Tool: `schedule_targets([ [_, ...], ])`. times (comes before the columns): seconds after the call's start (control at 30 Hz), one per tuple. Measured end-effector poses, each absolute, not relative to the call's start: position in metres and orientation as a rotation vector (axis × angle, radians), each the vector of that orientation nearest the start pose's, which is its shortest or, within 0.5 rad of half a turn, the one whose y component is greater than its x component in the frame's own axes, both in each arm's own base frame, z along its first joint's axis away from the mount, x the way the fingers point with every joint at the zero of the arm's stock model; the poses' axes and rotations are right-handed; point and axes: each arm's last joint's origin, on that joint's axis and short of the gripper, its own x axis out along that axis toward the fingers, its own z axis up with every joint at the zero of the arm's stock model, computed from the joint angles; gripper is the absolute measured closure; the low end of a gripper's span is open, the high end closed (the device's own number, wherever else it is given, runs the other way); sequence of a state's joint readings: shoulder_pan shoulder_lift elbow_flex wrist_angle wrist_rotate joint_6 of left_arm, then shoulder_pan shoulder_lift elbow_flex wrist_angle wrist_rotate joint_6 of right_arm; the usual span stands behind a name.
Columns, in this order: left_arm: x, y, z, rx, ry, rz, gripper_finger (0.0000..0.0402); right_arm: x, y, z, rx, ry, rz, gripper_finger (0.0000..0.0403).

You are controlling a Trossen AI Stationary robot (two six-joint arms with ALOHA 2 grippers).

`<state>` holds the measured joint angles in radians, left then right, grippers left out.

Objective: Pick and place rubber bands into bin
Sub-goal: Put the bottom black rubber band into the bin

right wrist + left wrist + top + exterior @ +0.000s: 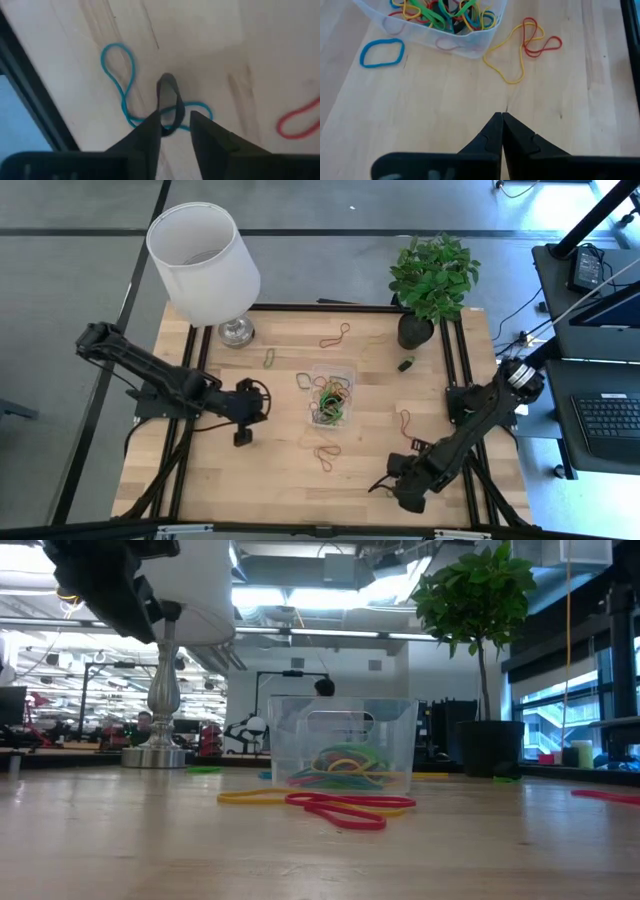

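Near the desk's [270, 480] front right corner, right claw [176, 122] sits partly open over black and blue rubber bands [170, 95], gripping nothing. Left claw [501, 120] is closed, empty. Lamp [205, 260] and plant [432, 280] stand behind the bin [333, 395].

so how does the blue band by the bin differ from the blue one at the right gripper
The blue band by the bin lies as one open rounded loop, alone; the blue band at the right gripper is long, twisted, crossing itself. A black band overlaps the second, nothing overlaps the first. Both lie flat on the table.
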<state>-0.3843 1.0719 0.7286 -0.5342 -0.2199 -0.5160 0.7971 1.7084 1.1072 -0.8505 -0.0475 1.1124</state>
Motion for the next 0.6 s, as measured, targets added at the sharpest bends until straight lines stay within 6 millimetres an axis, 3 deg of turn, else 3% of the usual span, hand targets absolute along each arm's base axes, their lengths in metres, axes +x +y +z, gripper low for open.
schedule_targets([
  [0.17, 0.184, -0.068, 0.232, -0.188, 0.845, 0.045, 0.04, 0.216, 0.223, 0.163, 0.3, 1.543, -0.141, 0.0261],
  [0.33, 0.177, -0.065, 0.226, -0.141, 0.847, 0.022, 0.0399, 0.222, 0.23, 0.145, 0.288, 1.569, -0.108, 0.0258],
  [0.47, 0.169, -0.062, 0.221, -0.11, 0.842, -0.002, 0.04, 0.224, 0.233, 0.134, 0.291, 1.598, -0.129, 0.0288],
  [0.6, 0.16, -0.058, 0.214, -0.095, 0.839, -0.019, 0.0399, 0.224, 0.232, 0.129, 0.326, 1.603, -0.192, 0.035],
])
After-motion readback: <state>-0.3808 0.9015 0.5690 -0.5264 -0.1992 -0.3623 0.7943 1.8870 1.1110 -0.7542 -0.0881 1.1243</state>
